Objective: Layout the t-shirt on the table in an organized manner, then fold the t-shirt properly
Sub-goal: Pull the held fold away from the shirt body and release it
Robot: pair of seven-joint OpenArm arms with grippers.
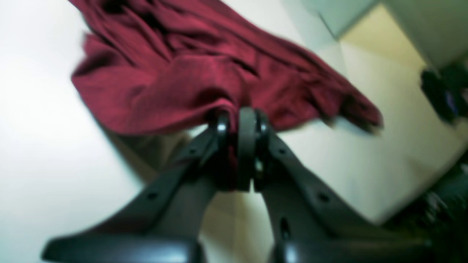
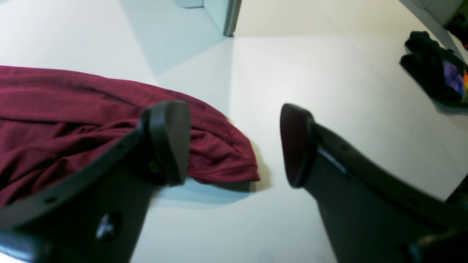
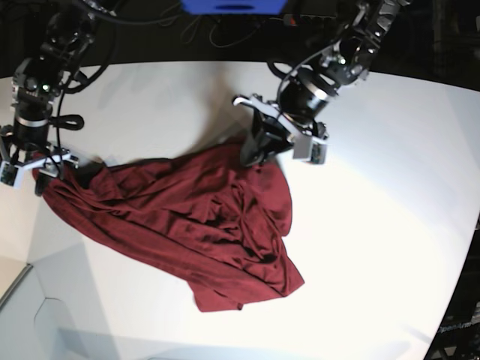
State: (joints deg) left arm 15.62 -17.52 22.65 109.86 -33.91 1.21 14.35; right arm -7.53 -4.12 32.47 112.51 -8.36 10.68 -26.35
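Left gripper (image 1: 239, 124): I see it pinched tight on a fold of the t-shirt (image 3: 187, 217) at its upper edge. Right gripper (image 2: 234, 142): I see it spread wide, gripping nothing, one finger over the shirt's end. T-shirt: maroon, crumpled, spread across the white counter (image 3: 375, 225) between both arms. Dark bundle (image 2: 435, 71): well apart.

Dark bundle (image 2: 435, 69) with a purple and orange patch, lying on pale flooring at far right of right wrist view; same bundle a blurred dark shape in left wrist view. Pale grey panel edge (image 2: 223, 16) at top centre. Blue object (image 3: 232, 6) at top of base view, black cables (image 3: 199, 26) beside it.
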